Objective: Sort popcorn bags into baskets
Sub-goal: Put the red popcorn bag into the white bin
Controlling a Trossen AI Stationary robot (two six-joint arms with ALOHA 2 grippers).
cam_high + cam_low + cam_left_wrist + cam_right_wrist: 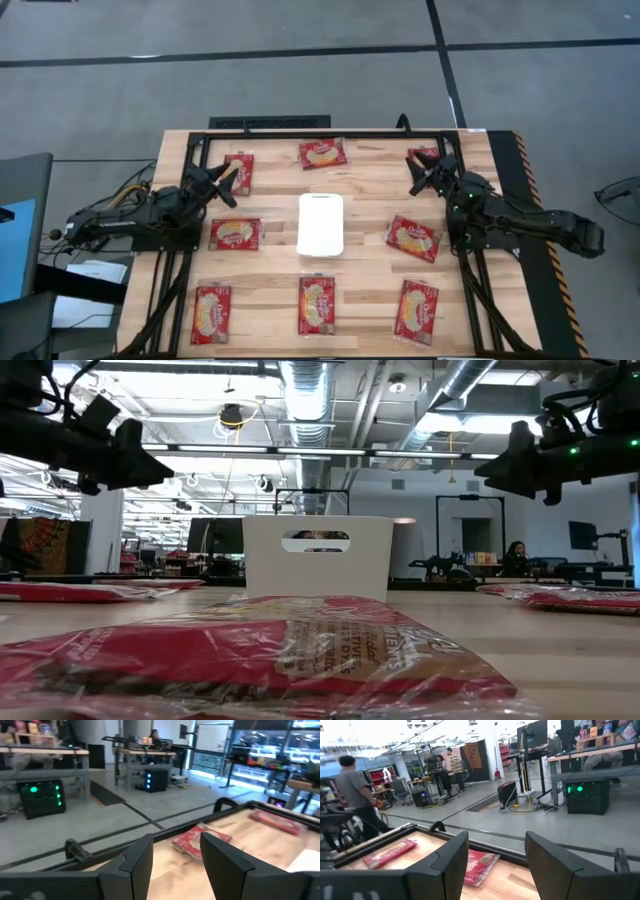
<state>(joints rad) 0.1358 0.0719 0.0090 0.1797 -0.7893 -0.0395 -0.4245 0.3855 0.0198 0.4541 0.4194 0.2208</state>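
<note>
The white basket point(320, 224) point(318, 557) stands at the table's middle. Several red popcorn bags lie flat around it: three along the far side point(238, 171) point(322, 153) point(427, 153), two beside the basket point(234, 233) point(413, 238), and three along the near edge point(211, 314) point(317, 304) point(416, 311). My left gripper point(228, 185) point(175, 865) is open and hangs in the air near the far-left bag point(200, 840). My right gripper point(418, 175) point(492, 865) is open too, above the far-right bag point(480, 865), which it partly hides in the high view.
A black frame point(330, 133) runs along the table's far edge and down both sides. The near-middle bag point(270, 650) fills the low view's foreground. People stand in the room beyond the table point(357, 795). Bare wood lies between the bags.
</note>
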